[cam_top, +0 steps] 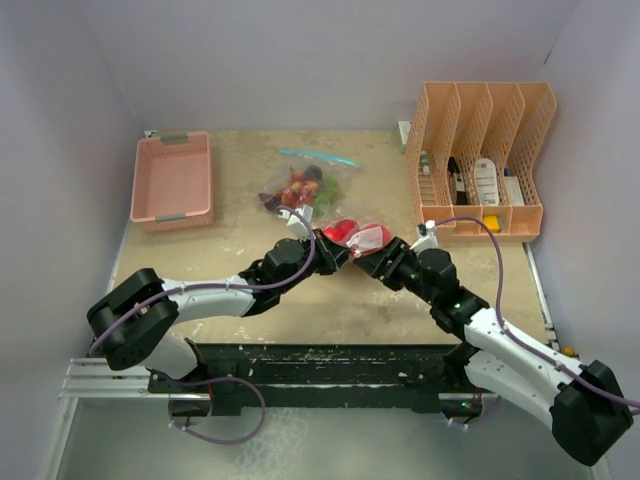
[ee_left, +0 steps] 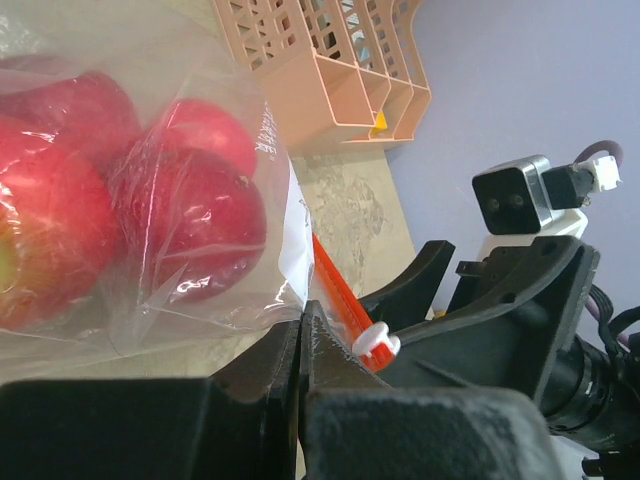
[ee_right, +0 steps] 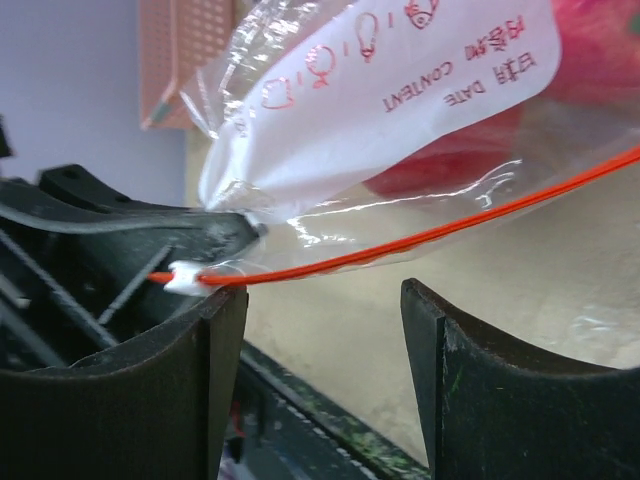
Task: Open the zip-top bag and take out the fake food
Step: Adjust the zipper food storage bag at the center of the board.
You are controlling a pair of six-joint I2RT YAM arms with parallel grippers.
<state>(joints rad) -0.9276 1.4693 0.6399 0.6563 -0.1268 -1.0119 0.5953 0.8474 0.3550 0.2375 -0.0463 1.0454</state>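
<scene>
At the middle of the tan table [cam_top: 330, 300], the black left gripper [ee_left: 302, 315] pinches shut on, and the black right gripper [ee_right: 318, 292] gapes wide under, a clear plastic zip-top bag [cam_top: 360, 236] of round red fake-food apples [ee_left: 200, 215] stretched left-to-right, its orange zip strip [ee_right: 430, 235] slanting up-right from a small white slider [ee_right: 183, 277].

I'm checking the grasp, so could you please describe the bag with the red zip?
The bag is clear crinkled plastic with a red zip track, white slider and white printed label. Red apple-like fruits sit inside. The left gripper is shut on its corner; the right gripper is open beside the slider.
</scene>
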